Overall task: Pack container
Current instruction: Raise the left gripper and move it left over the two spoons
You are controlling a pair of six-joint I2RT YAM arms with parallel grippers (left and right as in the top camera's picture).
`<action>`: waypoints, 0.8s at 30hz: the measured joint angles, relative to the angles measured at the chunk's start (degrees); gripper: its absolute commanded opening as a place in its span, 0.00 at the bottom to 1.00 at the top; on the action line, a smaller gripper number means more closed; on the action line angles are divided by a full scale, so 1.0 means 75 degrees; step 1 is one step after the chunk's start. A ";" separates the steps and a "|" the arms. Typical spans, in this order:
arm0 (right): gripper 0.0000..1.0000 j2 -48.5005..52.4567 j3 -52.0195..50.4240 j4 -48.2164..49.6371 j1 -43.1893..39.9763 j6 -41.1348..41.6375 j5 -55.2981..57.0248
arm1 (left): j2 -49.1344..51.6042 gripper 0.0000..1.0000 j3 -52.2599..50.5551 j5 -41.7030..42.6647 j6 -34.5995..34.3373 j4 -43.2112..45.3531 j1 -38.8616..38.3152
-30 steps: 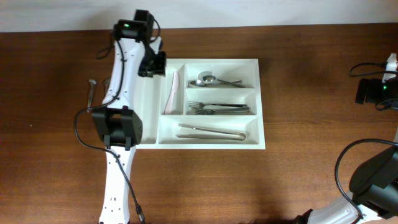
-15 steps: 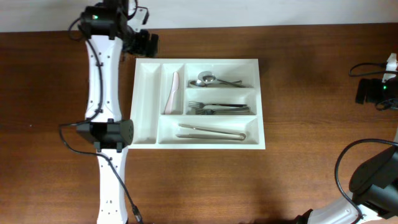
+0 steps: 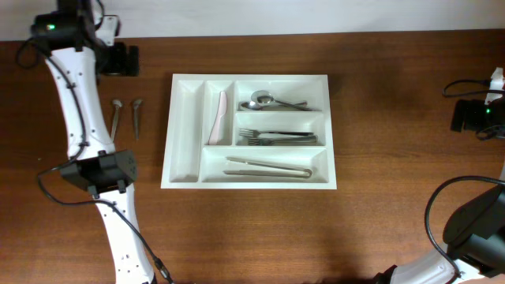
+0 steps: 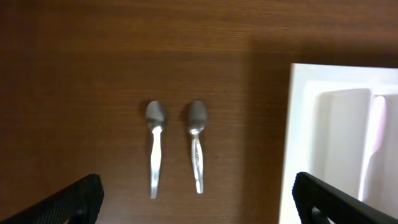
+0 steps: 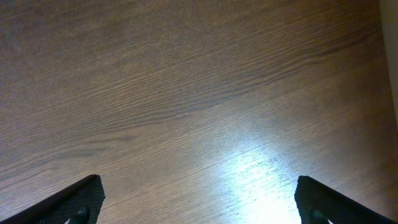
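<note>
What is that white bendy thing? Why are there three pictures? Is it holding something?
The white bendy thing is the robot's left arm; the right arm is at the right edge. Each ends in a two-finger gripper. One picture looks down from above the brown wooden table. The other two come from little cameras on the wrists; the black tips in their bottom corners are fingers. The large white plastic cutlery tray holds silver spoons, forks, metal tongs and a pale pink knife-shaped piece. Two small metal spoons lie on the table beside it, near the left gripper. It and the right gripper are open and empty.
</note>
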 measured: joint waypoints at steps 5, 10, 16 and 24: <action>0.99 0.0000 0.0000 0.0000 0.0000 0.0000 0.0000 | -0.0009 0.99 0.0000 0.0265 -0.0154 -0.0003 0.0268; 0.99 0.0000 0.0000 0.0000 0.0000 -0.0003 0.0000 | -0.0041 0.99 0.0000 0.0431 -0.0175 -0.0012 0.0201; 0.99 0.0000 0.0000 0.0000 0.0000 0.0000 0.0000 | -0.0694 0.99 -0.0216 0.0131 -0.0181 -0.0015 0.0134; 0.99 0.0000 0.0000 0.0000 0.0000 0.0003 0.0000 | -0.2634 0.99 -0.0810 -0.0487 -0.0201 -0.0015 0.0134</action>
